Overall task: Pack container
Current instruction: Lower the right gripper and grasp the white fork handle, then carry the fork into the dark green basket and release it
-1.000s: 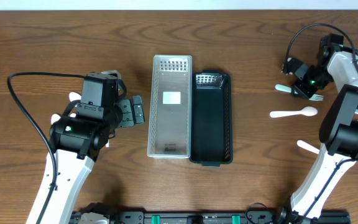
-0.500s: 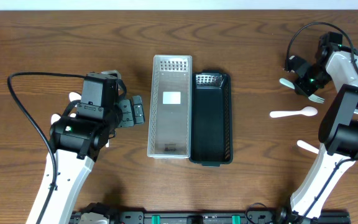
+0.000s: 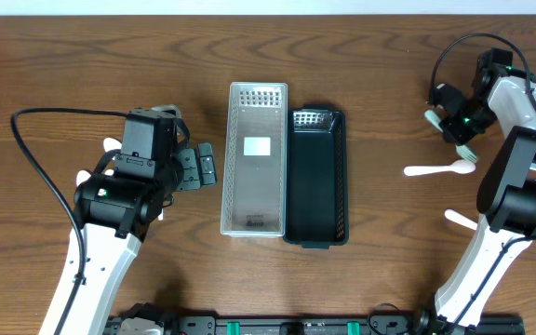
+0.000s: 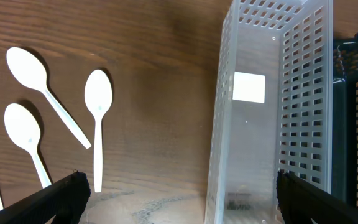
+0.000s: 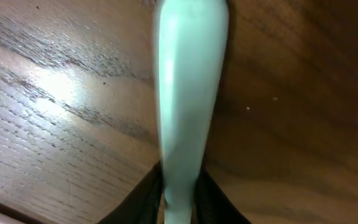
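Labelling came down to one plain white sticker (image 3: 257, 146) and a small dark mark on the floor of the clear container (image 3: 252, 200), and no writing on either could be made out. That container lay mid-desk with its long axis running from the far edge toward the near edge, its slotted end farthest away. A black container (image 3: 316, 186) lay parallel to it and touched its right wall.

Well to the right of the clear container, past the black one, the right gripper (image 3: 456, 127) was closed on a pale green utensil (image 5: 188, 93). In the right wrist view the dark fingers (image 5: 146, 198) pinched its handle from both sides. From overhead, the utensil's long axis ran on a slant, with one end pointing back toward the clear container and the other away and nearer.

Two white spoons (image 3: 440, 169) lay on the desk (image 3: 380, 56) on that same far-right side, apart from each other.

Just left of the clear container, the left gripper (image 3: 207, 167) was spread wide with nothing between its fingers (image 4: 67, 193). Farther left, four more white spoons (image 4: 97, 99) lay on the wood, handles mostly toward the near edge.
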`<control>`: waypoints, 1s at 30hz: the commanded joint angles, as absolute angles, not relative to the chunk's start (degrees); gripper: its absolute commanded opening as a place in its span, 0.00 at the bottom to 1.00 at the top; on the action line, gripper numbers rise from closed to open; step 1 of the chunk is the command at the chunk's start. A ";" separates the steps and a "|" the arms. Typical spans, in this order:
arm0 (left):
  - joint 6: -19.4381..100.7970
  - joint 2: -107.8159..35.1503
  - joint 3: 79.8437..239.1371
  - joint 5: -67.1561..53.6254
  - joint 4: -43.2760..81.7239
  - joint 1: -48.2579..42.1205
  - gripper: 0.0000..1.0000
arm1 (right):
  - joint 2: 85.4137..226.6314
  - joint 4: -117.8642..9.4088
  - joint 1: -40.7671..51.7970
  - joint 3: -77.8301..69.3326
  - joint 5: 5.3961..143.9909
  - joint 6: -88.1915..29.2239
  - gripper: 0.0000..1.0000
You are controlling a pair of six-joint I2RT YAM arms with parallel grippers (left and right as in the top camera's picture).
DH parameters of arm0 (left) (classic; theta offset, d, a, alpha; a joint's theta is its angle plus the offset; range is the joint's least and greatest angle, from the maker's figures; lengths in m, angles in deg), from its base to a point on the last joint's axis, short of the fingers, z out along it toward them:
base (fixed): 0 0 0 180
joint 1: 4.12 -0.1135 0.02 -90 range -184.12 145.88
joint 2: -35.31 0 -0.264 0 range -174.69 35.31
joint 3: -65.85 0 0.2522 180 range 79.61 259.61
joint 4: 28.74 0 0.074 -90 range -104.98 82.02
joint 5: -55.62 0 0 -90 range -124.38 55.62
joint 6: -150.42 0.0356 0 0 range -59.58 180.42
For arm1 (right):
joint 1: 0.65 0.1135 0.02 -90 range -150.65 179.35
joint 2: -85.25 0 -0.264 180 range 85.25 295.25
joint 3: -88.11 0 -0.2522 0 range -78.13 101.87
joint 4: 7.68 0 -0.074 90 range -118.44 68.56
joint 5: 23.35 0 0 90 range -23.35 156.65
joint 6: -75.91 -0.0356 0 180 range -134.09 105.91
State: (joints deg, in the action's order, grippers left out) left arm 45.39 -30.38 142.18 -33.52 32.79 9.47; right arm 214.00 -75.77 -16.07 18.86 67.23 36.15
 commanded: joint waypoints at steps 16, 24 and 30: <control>45.11 -30.14 142.86 -34.20 32.96 9.18 0.98 | 216.77 -74.33 -15.85 18.14 68.67 27.39 0.01; 45.13 -30.14 142.86 -34.22 32.57 9.18 0.98 | 216.18 -74.43 -14.21 24.37 68.61 16.70 0.01; 45.15 -30.16 142.86 -34.24 32.52 9.18 0.98 | 212.91 -81.95 -11.13 35.61 68.63 6.49 0.01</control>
